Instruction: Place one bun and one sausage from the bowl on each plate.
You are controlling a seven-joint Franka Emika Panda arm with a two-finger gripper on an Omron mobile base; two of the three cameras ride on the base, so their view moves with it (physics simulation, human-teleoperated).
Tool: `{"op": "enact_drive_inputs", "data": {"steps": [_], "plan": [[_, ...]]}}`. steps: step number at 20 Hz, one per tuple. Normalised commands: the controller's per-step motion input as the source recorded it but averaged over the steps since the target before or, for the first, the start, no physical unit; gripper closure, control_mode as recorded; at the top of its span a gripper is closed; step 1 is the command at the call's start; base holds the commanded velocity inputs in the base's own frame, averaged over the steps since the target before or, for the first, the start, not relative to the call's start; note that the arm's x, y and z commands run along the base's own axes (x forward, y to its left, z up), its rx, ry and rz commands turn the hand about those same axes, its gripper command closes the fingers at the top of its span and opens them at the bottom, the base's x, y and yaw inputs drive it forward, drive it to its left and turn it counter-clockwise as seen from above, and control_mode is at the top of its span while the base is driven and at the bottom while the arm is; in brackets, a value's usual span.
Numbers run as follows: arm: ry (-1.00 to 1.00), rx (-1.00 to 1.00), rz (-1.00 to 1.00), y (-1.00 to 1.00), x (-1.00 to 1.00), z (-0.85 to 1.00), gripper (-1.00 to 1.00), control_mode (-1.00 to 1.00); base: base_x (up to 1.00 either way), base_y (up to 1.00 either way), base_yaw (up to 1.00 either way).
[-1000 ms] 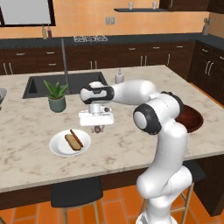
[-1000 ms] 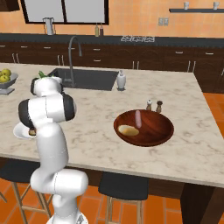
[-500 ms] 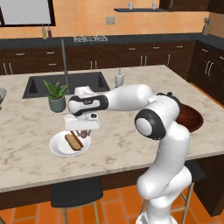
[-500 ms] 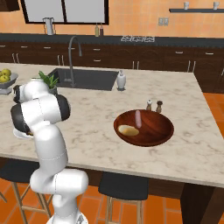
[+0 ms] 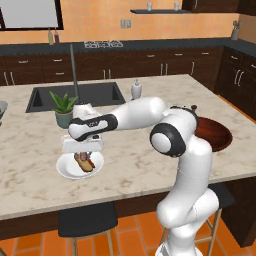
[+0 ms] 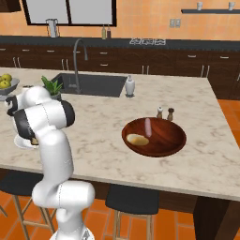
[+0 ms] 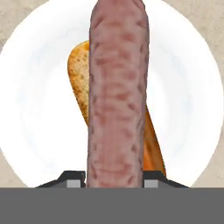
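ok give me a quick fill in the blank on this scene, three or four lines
1. The gripper is shut on a ____ over the white plate.
2. A ____ already lies on that plate.
3. The brown bowl still holds one bun and one ____.
4. A potted plant stands between the plate and the ____.

Missing words: sausage; bun; sausage; sink

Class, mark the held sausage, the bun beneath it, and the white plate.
sausage [image 7: 116, 92], hand view, middle of its length.
bun [image 7: 78, 74], hand view, its exposed left end.
white plate [image 7: 39, 127], hand view, bare left part.
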Motion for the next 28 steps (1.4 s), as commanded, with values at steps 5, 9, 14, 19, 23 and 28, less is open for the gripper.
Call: {"op": "enact_drive_inputs", "data": {"steps": [5,9,14,19,23,28], "plan": [[0.00,0.00,0.39,0.45,-0.03,-0.09,1.00,-1.00,0.00,0.00,0.00],[-0.11,0.00,0.21,0.17,-0.09,0.00,1.00,-1.00,0.00,0.00,0.00],[-0.10,0.00,0.23,0.09,-0.01,-0.07,1.00,-1.00,0.00,0.00,0.00],[-0.02,0.00,0.25,0.02,0.07,-0.23,1.00,-1.00,0.00,0.00,0.00],[-0.07,0.00,0.15,0.00,0.00,-0.43,1.00,-1.00,0.00,0.00,0.00],[-0.17,0.00,0.03,0.01,0.00,-0.25,1.00,-1.00,0.00,0.00,0.00]]}}
